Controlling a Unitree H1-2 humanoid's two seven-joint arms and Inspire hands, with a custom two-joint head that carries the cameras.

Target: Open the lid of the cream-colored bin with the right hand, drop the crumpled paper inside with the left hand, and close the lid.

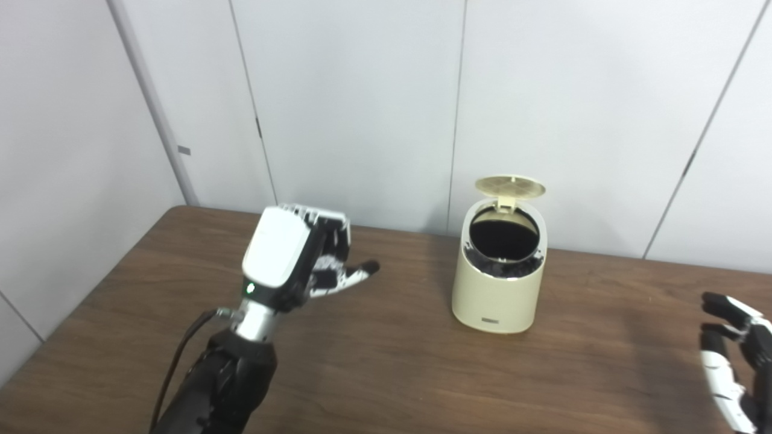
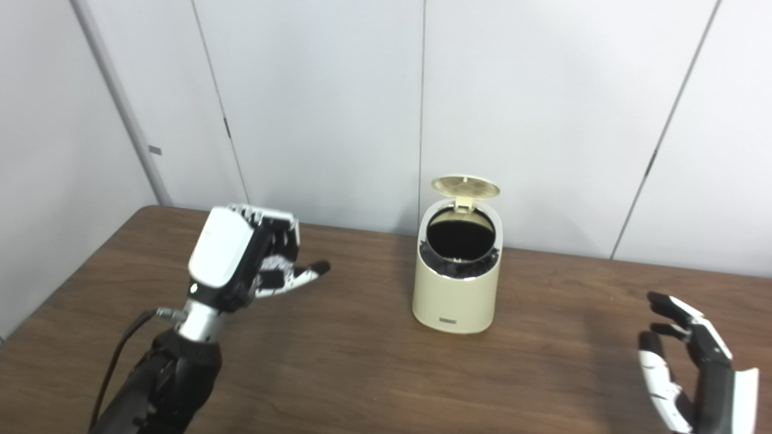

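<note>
We note the left hand (image 1: 298, 256) raised at 9 o'clock, fingers curled, contents hidden. Right hand (image 2: 693, 367) at 4 o'clock spread wide, holding nothing. Cream-colored bin (image 1: 497, 289) stands mid-bench (image 1: 386, 374), lid (image 1: 510, 186) up; its small front label is unreadable.

The cream bin (image 1: 499, 283) stands on the brown tabletop (image 1: 386, 367) with its lid (image 1: 510, 186) tipped up at the back — the dark inside shows. The left hand (image 1: 301, 256) hangs above the tabletop well left of the bin, fingers loosely curled, holding nothing — the right hand (image 1: 733, 361) sits at the right edge, fingers spread.
</note>
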